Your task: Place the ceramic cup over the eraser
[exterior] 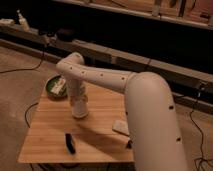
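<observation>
A dim room with a long ledge along the back wall, and in front of it a wooden table (pixel 45 145). The gripper (pixel 79 106) hangs straight down over the table's middle. Its jaws are drawn together, apparently on the cup (pixel 80 114), which is white like the arm and seems to rest on the wood. The eraser (pixel 70 143) lies apart from the cup, nearer the front edge. A green bowl (pixel 55 86) sits at the back left and a pale block (pixel 121 127) to the right. Which way the cup's mouth faces I cannot tell. To do the step well, lift the cup clear, carry it above the eraser, centre it, and lower it mouth down until the rim meets the wood all round
</observation>
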Available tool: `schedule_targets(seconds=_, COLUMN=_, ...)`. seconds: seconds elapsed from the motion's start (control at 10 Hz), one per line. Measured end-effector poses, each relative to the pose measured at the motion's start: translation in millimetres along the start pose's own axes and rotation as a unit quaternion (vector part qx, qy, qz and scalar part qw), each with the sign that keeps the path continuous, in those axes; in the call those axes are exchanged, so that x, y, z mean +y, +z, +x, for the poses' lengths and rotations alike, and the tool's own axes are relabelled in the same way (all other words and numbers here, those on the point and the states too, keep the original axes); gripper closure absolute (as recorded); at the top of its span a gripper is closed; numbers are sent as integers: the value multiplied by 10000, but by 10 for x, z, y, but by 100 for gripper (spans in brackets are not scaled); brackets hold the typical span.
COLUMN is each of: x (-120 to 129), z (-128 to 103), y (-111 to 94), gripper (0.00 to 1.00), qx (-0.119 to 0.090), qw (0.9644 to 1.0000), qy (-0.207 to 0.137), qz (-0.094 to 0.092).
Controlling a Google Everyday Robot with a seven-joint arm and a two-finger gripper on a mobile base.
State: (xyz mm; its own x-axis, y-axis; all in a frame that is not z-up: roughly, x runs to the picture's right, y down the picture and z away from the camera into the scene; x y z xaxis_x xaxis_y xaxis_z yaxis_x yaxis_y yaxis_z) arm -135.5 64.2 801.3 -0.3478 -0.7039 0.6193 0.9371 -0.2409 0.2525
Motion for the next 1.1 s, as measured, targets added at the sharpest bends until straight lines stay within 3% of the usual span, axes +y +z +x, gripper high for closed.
schedule_targets(seconds=0.3, x=-59, z=-233, y=-443, gripper=100, qx=90, qw=9990, qy=-416, qz=-151)
schedule_targets(seconds=0.5, x=-149, z=-365, y=-599, gripper=100, qx=104, qw=9980, qy=-585, qz=-209)
schedule_targets(seconds=0.7, x=-44, z=-425, y=-800, gripper=100, qx=243, qw=9985, qy=-434, qz=-246)
schedule_targets(seconds=0.9, x=132, z=-414, y=-1018, gripper=100, qx=473, qw=9987, qy=-143, qz=-121)
schedule_targets(seconds=1.1, x=174, z=-446, y=-1199, gripper=100, qx=625, qw=9979, qy=-131, qz=-39)
